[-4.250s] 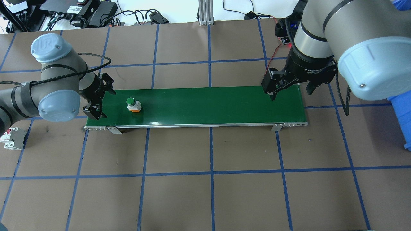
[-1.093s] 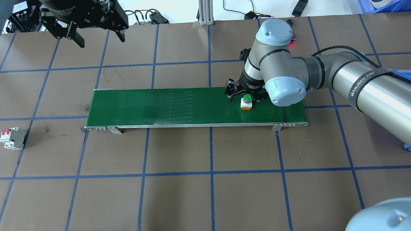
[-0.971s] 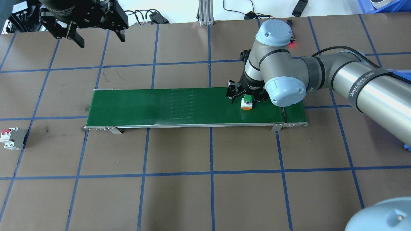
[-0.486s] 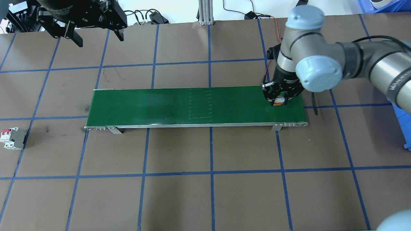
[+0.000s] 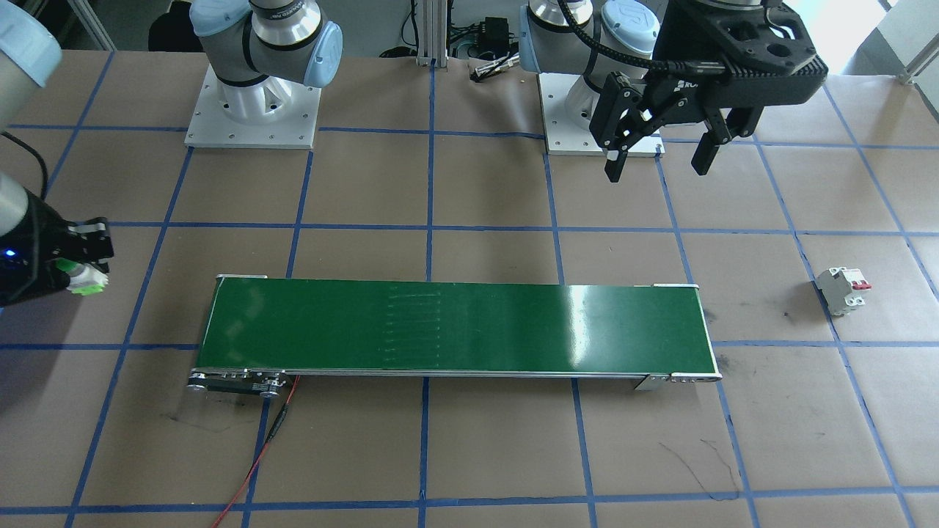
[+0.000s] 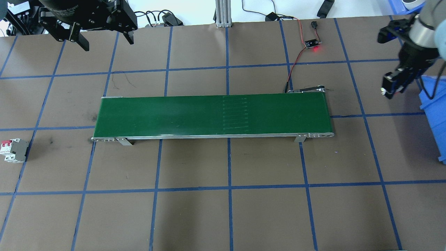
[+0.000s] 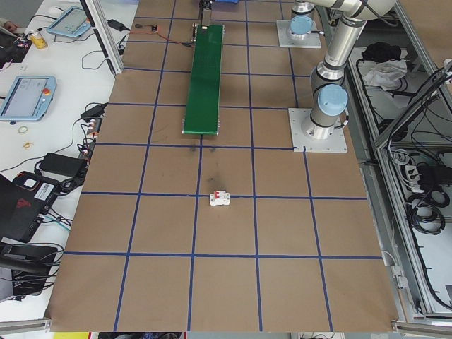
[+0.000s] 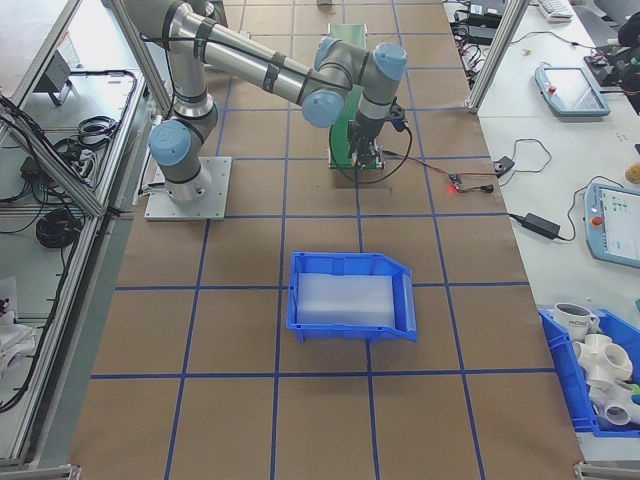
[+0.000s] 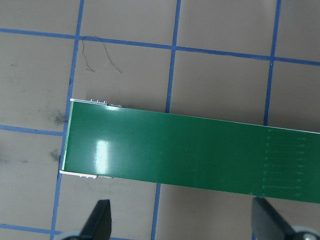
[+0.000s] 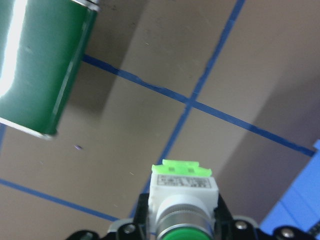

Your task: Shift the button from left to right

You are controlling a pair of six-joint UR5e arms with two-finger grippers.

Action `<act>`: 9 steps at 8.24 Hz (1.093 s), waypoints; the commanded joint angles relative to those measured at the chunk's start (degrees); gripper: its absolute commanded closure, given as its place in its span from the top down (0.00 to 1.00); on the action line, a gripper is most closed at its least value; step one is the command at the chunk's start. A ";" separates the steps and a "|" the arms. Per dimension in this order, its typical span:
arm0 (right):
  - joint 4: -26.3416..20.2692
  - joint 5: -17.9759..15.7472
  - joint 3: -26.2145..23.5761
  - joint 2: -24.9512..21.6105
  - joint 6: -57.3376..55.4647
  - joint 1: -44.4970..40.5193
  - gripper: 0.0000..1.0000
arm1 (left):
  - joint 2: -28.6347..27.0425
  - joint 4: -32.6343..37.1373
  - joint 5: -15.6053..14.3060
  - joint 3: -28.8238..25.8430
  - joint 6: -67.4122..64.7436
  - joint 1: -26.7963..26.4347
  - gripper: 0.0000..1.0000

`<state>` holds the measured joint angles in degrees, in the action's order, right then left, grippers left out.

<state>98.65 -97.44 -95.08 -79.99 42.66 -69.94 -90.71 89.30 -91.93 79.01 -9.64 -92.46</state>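
My right end effector (image 10: 182, 227) is pinching the button (image 10: 182, 192) over bare tabletop (image 10: 125, 150); if it drops before the bin (image 6: 433, 122), it'll bounce. Left end effector (image 6: 101, 35) hangs spread.

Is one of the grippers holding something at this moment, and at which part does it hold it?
The right gripper holds the button, clamped at its sides near the green cap. The left gripper is open and holds nothing.
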 commanded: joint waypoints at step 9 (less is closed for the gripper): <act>29.84 6.91 -0.54 18.29 81.70 30.92 0.45 | 0.27 0.00 0.00 -0.09 -0.20 0.00 1.00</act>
<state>127.55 -90.59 -94.87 -63.40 123.95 -39.13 -90.48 89.30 -91.88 79.01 -9.84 -92.51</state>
